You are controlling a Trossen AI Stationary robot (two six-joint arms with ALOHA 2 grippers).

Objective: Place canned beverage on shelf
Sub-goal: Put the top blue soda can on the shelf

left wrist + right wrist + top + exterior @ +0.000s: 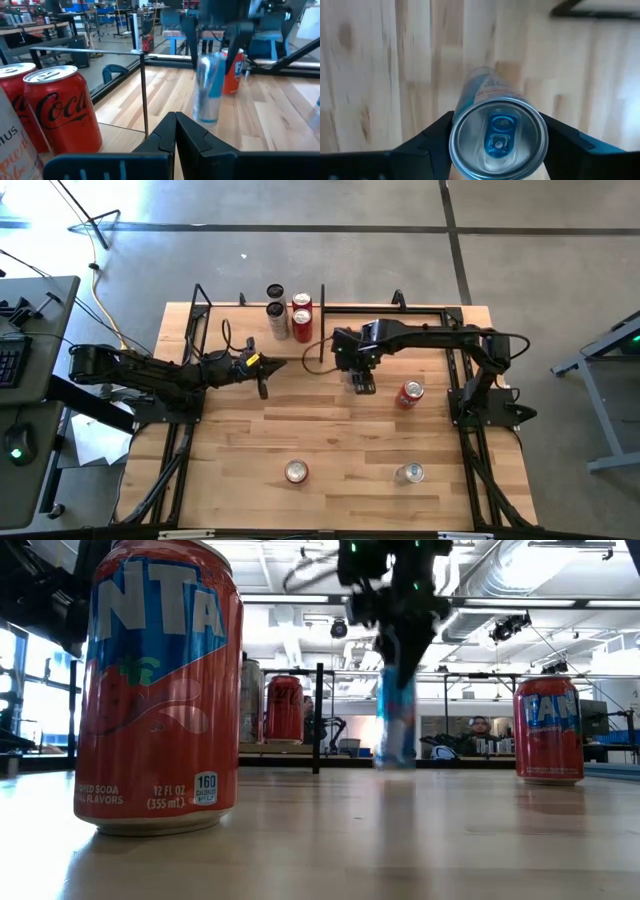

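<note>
My right gripper is shut on a slim silver-and-blue can, which also shows in the low view, near the table's middle. The can's base is close over the tabletop; whether it touches, I cannot tell. The shelf is a pale board with black rod uprights at the table's far edge. Several cans stand on it, among them two red cola cans. My left gripper is shut and empty just near of the shelf. My right gripper pinches the slim can's upper wall, just under the rim, between its two fingers, one on each side. The fingers come from above, pointing down. The can hangs below them, roughly upright and a little tilted.
A red Fanta can stands just right of the held can. Another red can and a silver can stand near the table's near edge. Black frame rails run along the table's left and right sides.
</note>
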